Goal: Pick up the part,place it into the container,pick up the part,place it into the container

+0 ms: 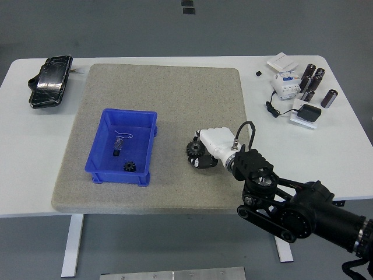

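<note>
A black gear part (194, 150) lies on the grey mat (175, 99), right of the blue container (143, 118). My right hand (201, 155), white with dark fingertips, has its fingers curled around the gear, which still rests on the mat. The container holds another small black gear (129, 167) and a small wired part (118, 144). My left hand is out of view.
A black pouch (49, 81) lies at the table's far left. Black cylinders (312, 83), a white device (285, 81) and a black adapter with cable (304, 112) sit at the far right. The mat between gear and container is open.
</note>
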